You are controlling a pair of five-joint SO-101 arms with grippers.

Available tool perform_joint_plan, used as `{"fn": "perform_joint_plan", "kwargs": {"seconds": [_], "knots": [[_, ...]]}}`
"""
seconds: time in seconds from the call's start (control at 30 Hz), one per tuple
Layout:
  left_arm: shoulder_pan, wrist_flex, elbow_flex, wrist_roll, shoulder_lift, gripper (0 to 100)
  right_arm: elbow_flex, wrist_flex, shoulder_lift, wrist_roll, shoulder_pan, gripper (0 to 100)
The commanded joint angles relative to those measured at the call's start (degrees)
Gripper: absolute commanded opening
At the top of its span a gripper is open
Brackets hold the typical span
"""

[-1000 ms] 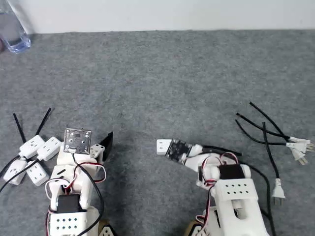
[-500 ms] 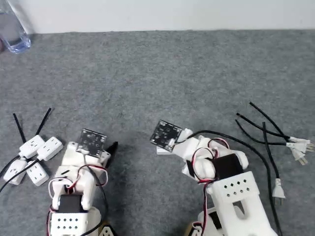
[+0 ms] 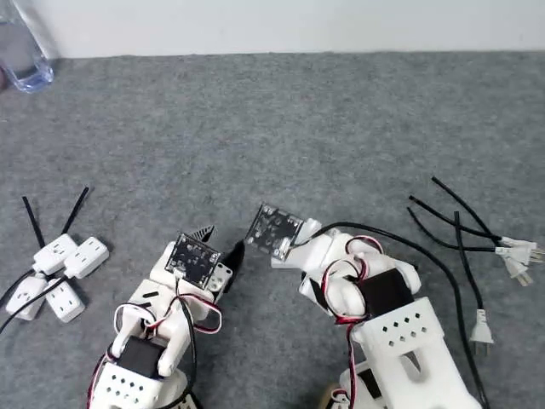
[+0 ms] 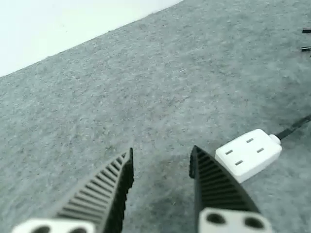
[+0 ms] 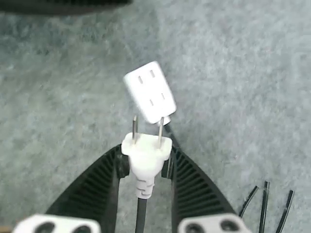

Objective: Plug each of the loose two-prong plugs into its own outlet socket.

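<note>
The grey felt counter (image 3: 341, 119) carries a cluster of white outlet sockets (image 3: 55, 273) on the left arm's side. Loose white two-prong plugs on black cords (image 3: 515, 256) lie on the right arm's side. The left pincer (image 4: 161, 160) hangs over the felt, its black ribbed jaws apart and holding nothing. A single white rectangular socket (image 4: 248, 154) lies just beside one jaw. The right pincer (image 5: 146, 158) is clamped on a white two-prong plug (image 5: 146, 145), whose prongs point toward that socket, near it.
</note>
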Motion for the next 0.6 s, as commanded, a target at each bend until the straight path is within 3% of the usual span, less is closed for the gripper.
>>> {"fn": "perform_joint_plan", "kwargs": {"seconds": [0.0,0.1,0.3,0.37,0.57], "knots": [[0.44,-0.7,-0.48,-0.35,-0.62,20,3.78,-7.34,-0.84,-2.73,3.03,0.9],[0.26,-1.49,-0.48,8.62,-0.62,24,5.98,-8.84,-0.84,-2.99,4.26,0.9],[2.46,-6.86,-0.48,41.93,-0.62,39,7.21,-9.36,-0.92,-4.92,4.62,0.9],[3.87,-6.86,-0.48,49.76,-0.62,41,8.0,-10.86,-0.92,-6.33,4.7,0.9],[10.2,-1.49,-0.48,57.05,-0.53,41,10.11,-14.99,-0.92,-8.35,4.53,0.9]]}}
